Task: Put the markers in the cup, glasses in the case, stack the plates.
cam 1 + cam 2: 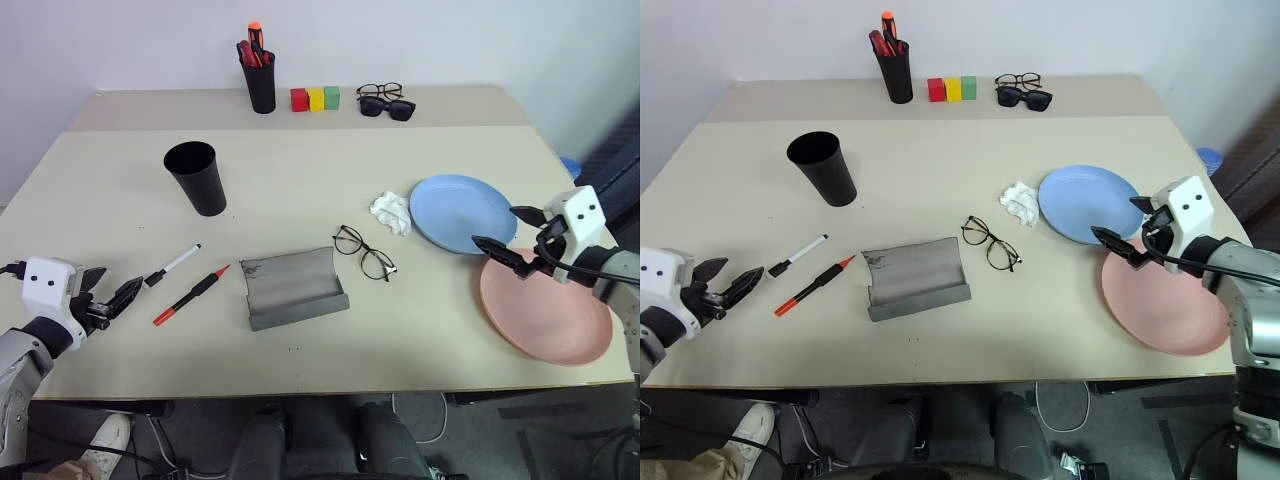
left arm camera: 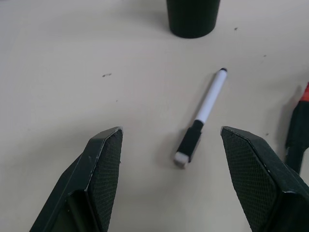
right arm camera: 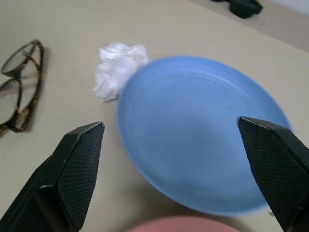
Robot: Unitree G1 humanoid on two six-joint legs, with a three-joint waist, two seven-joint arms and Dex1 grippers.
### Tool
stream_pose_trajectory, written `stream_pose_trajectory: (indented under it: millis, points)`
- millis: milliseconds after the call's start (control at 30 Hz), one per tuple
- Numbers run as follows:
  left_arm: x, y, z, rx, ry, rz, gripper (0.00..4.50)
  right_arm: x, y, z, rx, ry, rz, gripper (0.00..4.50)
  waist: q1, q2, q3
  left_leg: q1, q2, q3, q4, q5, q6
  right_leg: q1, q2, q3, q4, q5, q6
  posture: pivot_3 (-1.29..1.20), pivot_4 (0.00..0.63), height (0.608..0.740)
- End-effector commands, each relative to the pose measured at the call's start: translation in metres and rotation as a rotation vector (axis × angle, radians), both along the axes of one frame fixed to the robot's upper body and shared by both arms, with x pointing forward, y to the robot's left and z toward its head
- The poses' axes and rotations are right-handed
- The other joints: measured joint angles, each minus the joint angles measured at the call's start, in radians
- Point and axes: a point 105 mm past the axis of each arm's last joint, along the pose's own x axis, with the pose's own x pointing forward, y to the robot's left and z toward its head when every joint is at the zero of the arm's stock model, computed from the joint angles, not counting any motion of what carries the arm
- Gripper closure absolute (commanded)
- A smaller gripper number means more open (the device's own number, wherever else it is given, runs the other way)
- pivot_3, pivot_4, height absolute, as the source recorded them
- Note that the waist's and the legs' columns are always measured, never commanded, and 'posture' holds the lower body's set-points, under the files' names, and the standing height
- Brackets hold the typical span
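The white marker (image 1: 172,264) and the red marker (image 1: 191,295) lie side by side on the table's left, in front of the wide black cup (image 1: 196,178). My left gripper (image 1: 112,298) stands open just left of them, holding nothing; its wrist view looks at the white marker (image 2: 202,116). The tortoiseshell glasses (image 1: 363,252) lie beside the open grey case (image 1: 293,288) at the centre. The blue plate (image 1: 462,213) lies at the right, and the pink plate (image 1: 548,310) lies nearer me beside it. Above where the two plates meet, my right gripper (image 1: 509,240) hangs wide open and empty.
A crumpled white tissue (image 1: 391,211) lies against the blue plate's left rim. At the table's back stand a black pen pot (image 1: 261,82) with red and orange pens, three coloured blocks (image 1: 315,98), and sunglasses with other spectacles (image 1: 384,101).
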Motion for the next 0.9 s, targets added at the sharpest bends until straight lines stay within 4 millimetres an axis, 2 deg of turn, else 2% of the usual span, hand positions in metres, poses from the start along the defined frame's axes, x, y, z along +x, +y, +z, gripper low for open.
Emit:
stream_pose_trajectory:
  millis: [33,167,333,367,467,500,567,700,800,900]
  points:
    - [0.000,-0.001,0.011,0.005,-0.042,0.002,1.22,0.003,0.004,0.015,-0.004,-0.061,0.013,0.00,0.000,0.000,0.000,0.000,0.000,0.000,0.000,0.000,0.000,0.000,0.000,0.000,0.000,0.000,0.000,0.00,0.150,0.740]
    - [0.003,-0.005,0.013,0.002,-0.049,-0.011,1.22,0.005,0.013,0.017,0.003,-0.069,0.034,0.00,0.000,0.000,0.000,0.000,0.000,0.000,0.000,0.000,0.000,0.000,0.000,0.000,0.000,0.000,0.000,0.00,0.150,0.740]
    - [0.008,-0.022,0.014,0.008,-0.032,-0.088,1.22,0.007,0.037,0.015,0.029,-0.078,0.105,0.00,0.001,0.000,0.000,0.000,0.000,0.000,0.000,0.000,0.000,0.000,0.001,-0.001,0.000,0.000,0.000,0.00,0.150,0.740]
    - [0.008,-0.030,0.013,0.003,-0.012,-0.130,1.22,0.008,0.046,0.015,0.041,-0.082,0.128,0.00,0.000,0.000,0.000,0.000,0.000,0.000,0.000,0.000,0.000,0.000,0.001,-0.001,0.000,0.000,0.001,0.00,0.150,0.740]
    - [0.005,-0.056,0.009,-0.011,0.051,-0.255,0.47,0.006,0.073,0.014,0.069,-0.087,0.205,0.00,-0.003,0.000,0.000,0.000,0.000,0.000,0.000,0.000,0.000,0.000,0.001,0.000,0.000,0.000,0.001,0.00,0.150,0.740]
    - [0.005,-0.066,0.007,-0.003,0.083,-0.302,0.07,0.004,0.088,0.014,0.085,-0.089,0.252,0.00,-0.003,0.000,0.000,0.000,0.000,0.000,0.000,0.000,0.000,0.000,0.001,0.000,0.001,0.000,0.001,0.00,0.150,0.740]
    - [0.008,-0.075,0.003,0.047,0.141,-0.335,0.02,-0.004,0.117,0.014,0.111,-0.088,0.355,0.00,-0.002,0.000,0.000,0.000,0.000,-0.001,0.000,0.000,0.000,0.000,0.002,0.000,0.001,0.000,0.001,0.00,0.150,0.740]
    - [0.019,-0.073,-0.007,0.092,0.256,-0.317,0.02,-0.029,0.164,0.009,0.112,-0.042,0.553,0.00,-0.001,0.000,0.000,0.000,0.000,-0.003,0.000,0.000,0.000,0.000,0.004,-0.001,0.002,0.000,0.001,0.00,0.150,0.740]
    - [0.023,-0.076,-0.017,0.141,0.357,-0.335,0.02,-0.048,0.189,0.002,0.058,-0.008,0.690,0.00,0.000,0.000,0.000,0.000,0.000,-0.003,0.001,0.000,0.000,0.000,0.005,-0.001,0.002,0.000,0.001,0.00,0.150,0.740]
    - [0.027,-0.079,-0.024,0.150,0.423,-0.351,0.02,-0.057,0.209,0.005,0.069,-0.022,0.751,0.00,-0.002,0.000,0.000,0.000,0.000,-0.003,0.001,0.000,0.000,-0.001,0.005,-0.001,0.002,0.000,0.001,0.00,0.150,0.740]
